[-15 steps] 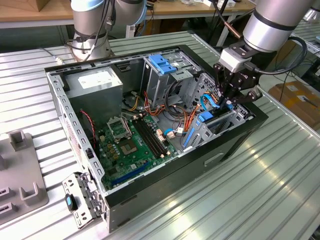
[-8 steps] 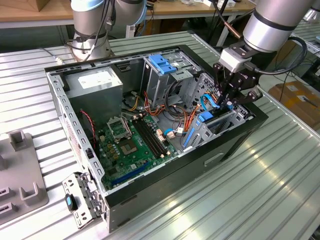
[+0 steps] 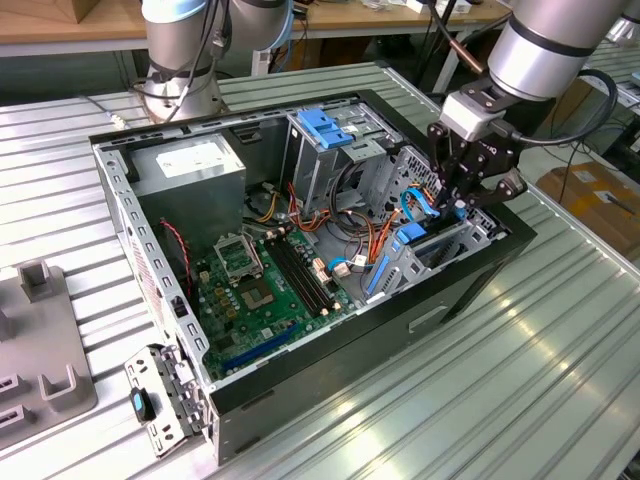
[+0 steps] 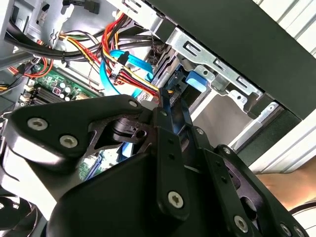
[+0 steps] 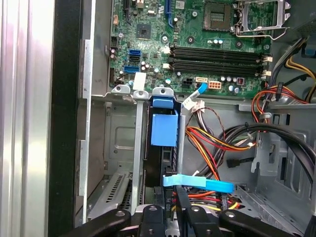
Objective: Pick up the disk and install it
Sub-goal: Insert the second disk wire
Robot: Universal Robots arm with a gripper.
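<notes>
Gripper (image 3: 458, 205): fingers drawn narrow, tips at the rear edge of the disk (image 5: 163, 131). Disk: seated on edge in the drive bay (image 5: 129, 143) of the computer case (image 3: 480, 275), directly beneath the gripper.

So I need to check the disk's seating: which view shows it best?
The first wrist view: the disk stands edge-on in its bay. The second wrist view shows a blue corner; the exterior view shows its blue frame below the gripper.

Disk (image 5: 163, 129) in bay (image 5: 139, 143), hand (image 3: 461, 196) above
</notes>
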